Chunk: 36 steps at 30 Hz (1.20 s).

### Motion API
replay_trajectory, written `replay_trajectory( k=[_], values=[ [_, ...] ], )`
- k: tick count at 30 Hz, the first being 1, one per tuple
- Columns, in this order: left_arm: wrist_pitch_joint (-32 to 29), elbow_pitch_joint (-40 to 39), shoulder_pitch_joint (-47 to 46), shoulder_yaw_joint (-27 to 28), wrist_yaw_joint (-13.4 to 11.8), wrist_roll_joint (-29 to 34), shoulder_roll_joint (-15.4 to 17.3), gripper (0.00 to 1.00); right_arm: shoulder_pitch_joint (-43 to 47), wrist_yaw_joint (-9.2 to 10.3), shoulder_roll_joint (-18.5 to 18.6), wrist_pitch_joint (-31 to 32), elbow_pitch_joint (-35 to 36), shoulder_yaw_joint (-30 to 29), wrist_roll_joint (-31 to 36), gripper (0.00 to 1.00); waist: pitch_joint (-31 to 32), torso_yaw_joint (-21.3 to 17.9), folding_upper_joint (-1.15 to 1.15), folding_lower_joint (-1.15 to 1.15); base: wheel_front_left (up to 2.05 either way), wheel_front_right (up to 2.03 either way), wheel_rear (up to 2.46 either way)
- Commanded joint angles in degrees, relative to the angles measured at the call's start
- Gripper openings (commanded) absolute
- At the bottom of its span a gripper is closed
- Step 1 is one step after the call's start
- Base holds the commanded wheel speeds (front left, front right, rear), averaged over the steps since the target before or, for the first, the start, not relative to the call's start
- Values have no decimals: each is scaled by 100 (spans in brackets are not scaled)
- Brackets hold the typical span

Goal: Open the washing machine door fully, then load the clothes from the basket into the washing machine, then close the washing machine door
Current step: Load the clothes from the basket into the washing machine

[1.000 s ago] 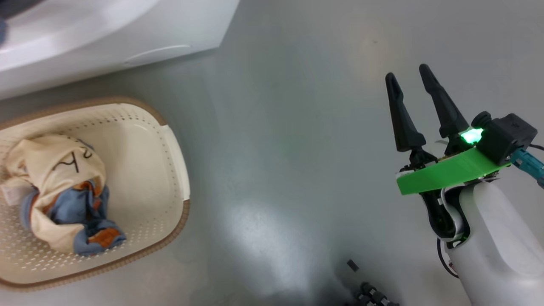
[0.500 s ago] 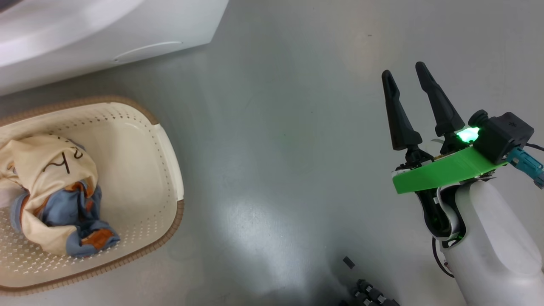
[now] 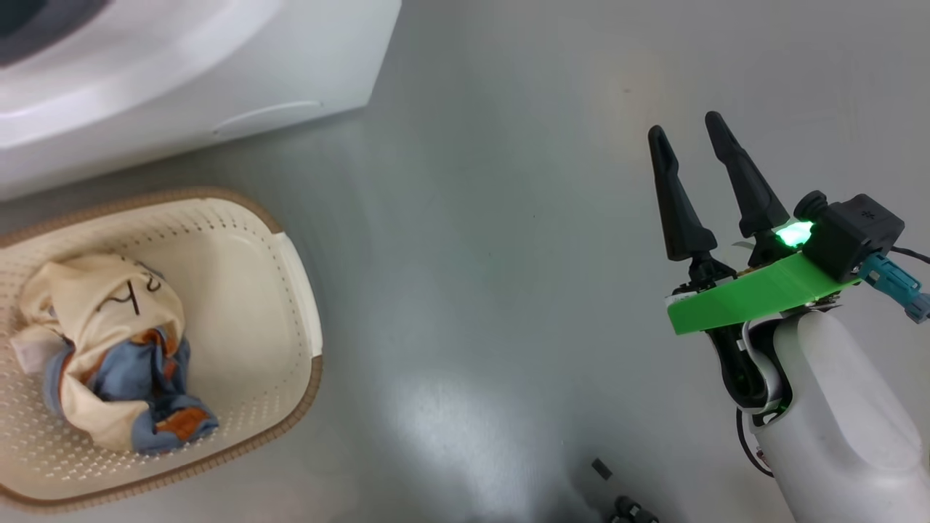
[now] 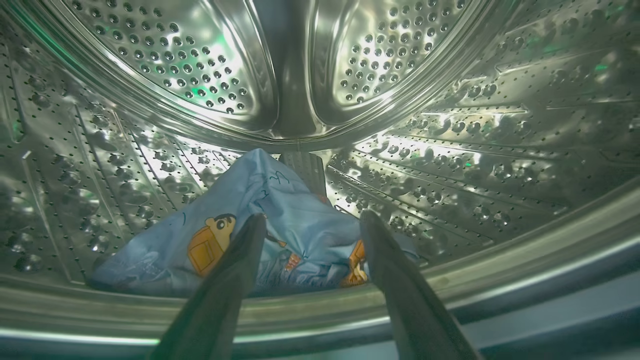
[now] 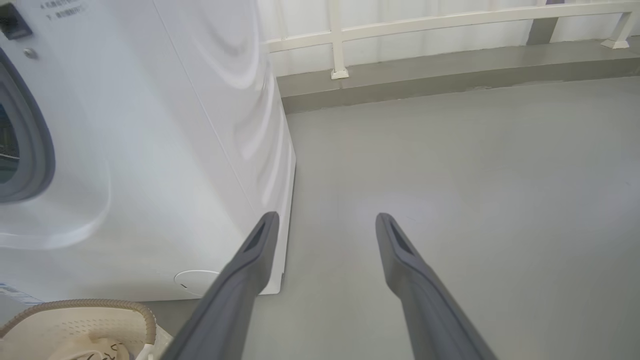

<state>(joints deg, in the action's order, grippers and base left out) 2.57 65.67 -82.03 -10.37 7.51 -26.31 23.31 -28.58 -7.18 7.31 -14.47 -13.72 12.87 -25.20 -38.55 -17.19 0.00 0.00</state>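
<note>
Inside the washing machine (image 3: 218, 80), a blue garment (image 4: 225, 245) with orange prints lies crumpled at the bottom of the perforated steel drum (image 4: 175, 60). The left hand (image 4: 312, 216) reaches into the drum mouth, fingers spread wide over the cloth, gripping nothing. In front of the washing machine, the cream basket (image 3: 294, 290) holds a cream-and-blue bundle (image 3: 109, 349). The right hand (image 3: 685, 125) hangs spread and empty over the floor (image 3: 472, 254) beside the washing machine.

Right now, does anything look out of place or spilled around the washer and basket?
Nothing spilled or damaged. One blue garment lies in the drum; the other clothes sit bundled in the upright basket. One oddity: a small black piece on the floor, too small to identify.
</note>
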Motion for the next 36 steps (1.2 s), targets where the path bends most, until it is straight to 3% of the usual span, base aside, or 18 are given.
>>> replay_trajectory(
  k=[1, 19, 36],
  values=[
    [94, -82, 176, -40, -4, -30, 262, 100, 113, -31, 14, -53, 81, 94, -8, 100, 186, 14, 0, 0, 0, 0, 0],
    [1213, -408, 1513, -357, -3, -424, -29, 100, 295, -31, 185, -53, -148, 115, -77, 100, 1403, 480, 0, 0, 0, 0, 0],
    [1242, -2294, 4104, 270, -182, -152, -503, 100, 804, -31, 405, -53, -367, 33, -176, 100, 2703, 1110, 0, 0, 0, 0, 0]
  ],
)
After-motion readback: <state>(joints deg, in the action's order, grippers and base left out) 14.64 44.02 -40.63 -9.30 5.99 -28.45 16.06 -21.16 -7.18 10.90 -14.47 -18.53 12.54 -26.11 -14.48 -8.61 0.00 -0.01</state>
